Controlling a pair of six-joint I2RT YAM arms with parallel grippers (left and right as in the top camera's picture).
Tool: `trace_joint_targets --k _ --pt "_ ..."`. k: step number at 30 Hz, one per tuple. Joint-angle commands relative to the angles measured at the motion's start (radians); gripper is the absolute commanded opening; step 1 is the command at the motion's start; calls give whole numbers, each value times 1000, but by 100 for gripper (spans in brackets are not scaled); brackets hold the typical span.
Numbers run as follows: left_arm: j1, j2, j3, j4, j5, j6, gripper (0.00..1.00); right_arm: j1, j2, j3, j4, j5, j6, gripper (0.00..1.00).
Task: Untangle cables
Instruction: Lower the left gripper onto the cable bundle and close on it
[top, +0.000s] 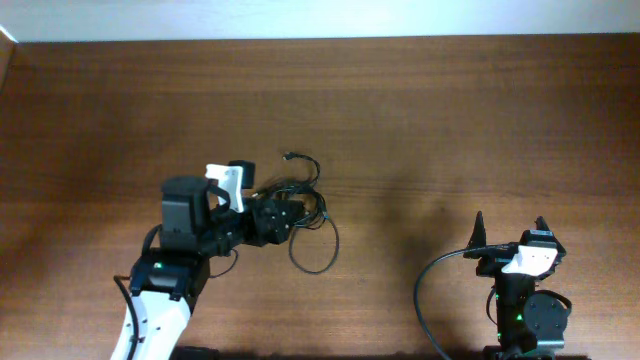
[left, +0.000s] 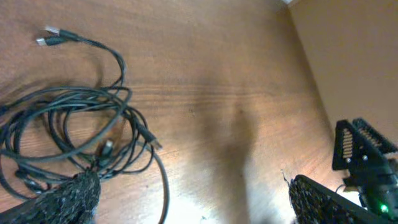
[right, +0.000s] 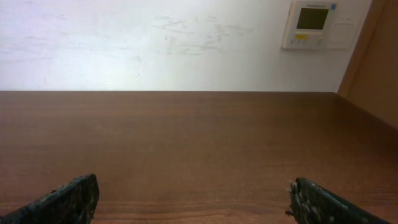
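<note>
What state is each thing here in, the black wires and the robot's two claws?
cables: lying on the table, looped together in one tangle, not yet separated.
left gripper: open, well above the tangle, holding nothing.
right gripper: open, empty, well away from the cables.

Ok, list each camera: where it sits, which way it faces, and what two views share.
Overhead: above the table, looking straight down; both arms show, left gripper above the cables, right gripper apart, lower right.
Left wrist: on the left arm, looking down at the cables; its own open fingers show.
Right wrist: on the right arm, looking level across the table to the wall; its open fingers show.
Shared: overhead and left wrist both show the cables.
</note>
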Motion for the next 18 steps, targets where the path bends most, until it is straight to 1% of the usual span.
trace_joint_targets --k 1,2,4,8,12,14,15,17,18 --pt "-96 0 141 -71 -229 16 99 -7 -2 -5 -8 16 6 99" --pt "-123 0 179 -93 -308 16 99 -7 -2 -5 -8 16 6 99" --pt "-146 0 209 -107 -365 16 99 -7 -2 -5 -8 16 6 99" --pt "-149 9 209 -113 -373 16 99 -7 -2 -5 -8 16 6 99" --pt "-150 12 209 -166 -373 13 99 -7 -2 -5 -8 16 6 98" --pt "-149 12 209 -182 -377 -35 99 -7 -2 -5 -8 16 6 98" --pt "-150 13 209 -186 -388 -89 99 -7 -2 -5 -8 16 6 99" --pt "-165 17 209 -200 -441 -127 99 -7 -2 -5 -8 16 6 99" --pt "-178 24 209 -204 -469 -127 100 -7 -2 -5 -8 16 6 99"
